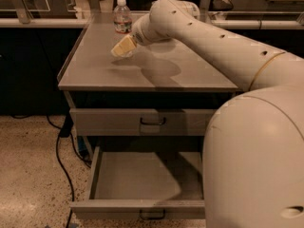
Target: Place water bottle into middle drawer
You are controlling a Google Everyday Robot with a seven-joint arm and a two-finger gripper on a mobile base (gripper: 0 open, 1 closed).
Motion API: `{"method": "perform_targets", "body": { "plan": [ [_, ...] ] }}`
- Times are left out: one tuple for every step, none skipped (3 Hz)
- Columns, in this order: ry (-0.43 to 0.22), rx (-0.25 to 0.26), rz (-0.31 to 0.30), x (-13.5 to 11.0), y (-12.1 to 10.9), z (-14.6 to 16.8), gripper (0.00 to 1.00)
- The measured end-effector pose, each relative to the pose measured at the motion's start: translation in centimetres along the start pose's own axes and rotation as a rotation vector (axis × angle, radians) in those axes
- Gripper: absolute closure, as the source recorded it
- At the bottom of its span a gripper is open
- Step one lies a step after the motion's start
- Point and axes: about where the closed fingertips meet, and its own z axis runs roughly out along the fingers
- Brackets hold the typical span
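So the gripper (pixel 122 47) is hovering low over the grey cabinet top (pixel 95 70), upper middle of the frame, pointing down and to the left. Honestly I can't tell from this angle whether it's open or closed; it just reads as a pale yellowish wedge at the end of the wrist. It's not on anything that I can see. The water bottle (pixel 122 15) is standing upright at the back edge of the top, just above the gripper in the frame, near it but apart, white cap up and label band showing. The arm (pixel 213 37) runs from the gripper off to the right and throws a shadow on the top under it, and the robot's big white body (pixel 256 160) fills the lower right corner. Below the top, the upper drawer (pixel 109 122) is shut, dark handle in the middle. The middle drawer (pixel 137 175) under it is pulled out towards the bottom of the frame, and its right part is hidden behind the robot body. A black cable (pixel 61 156) trails down over the speckled floor (pixel 28 175) at lower left.
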Motion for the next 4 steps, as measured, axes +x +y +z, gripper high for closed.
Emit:
{"method": "perform_targets", "body": {
  "plan": [
    [-0.041,0.019,0.018,-0.86,0.36,2.17,0.0],
    [-0.041,0.019,0.018,-0.86,0.37,2.17,0.0],
    [-0.041,0.019,0.018,-0.86,0.37,2.18,0.19],
    [-0.041,0.019,0.018,-0.86,0.37,2.18,0.4]
  ]
}}
